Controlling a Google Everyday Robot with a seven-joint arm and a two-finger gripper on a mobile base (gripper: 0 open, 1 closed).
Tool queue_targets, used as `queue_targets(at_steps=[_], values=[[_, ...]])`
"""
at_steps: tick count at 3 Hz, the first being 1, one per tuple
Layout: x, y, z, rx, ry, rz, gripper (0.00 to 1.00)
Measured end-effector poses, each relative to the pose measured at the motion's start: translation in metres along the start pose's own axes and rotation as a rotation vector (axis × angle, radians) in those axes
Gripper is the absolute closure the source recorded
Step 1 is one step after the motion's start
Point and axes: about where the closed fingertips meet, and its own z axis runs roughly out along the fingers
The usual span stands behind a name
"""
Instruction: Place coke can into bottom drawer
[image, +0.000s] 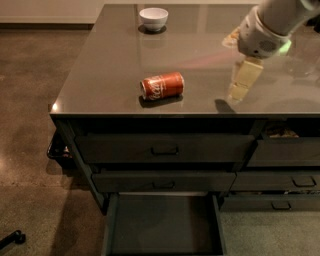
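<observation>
The rounded white arm (272, 22) carries a pale cream gripper (238, 89) at upper right.

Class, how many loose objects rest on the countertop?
2: the coke can, sideways near the front edge; the white bowl at the back. The claw hovers right of the can; its arm may hide more.
</observation>
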Motion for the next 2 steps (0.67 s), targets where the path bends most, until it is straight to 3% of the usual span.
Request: queue_targets(at_steps=[1,2], values=[[-0.016,-0.032,0.025,-0.044,-0.020,-0.067,0.00],[-0.038,-0.067,0.054,-0.063,-0.083,-0.121,0.00]])
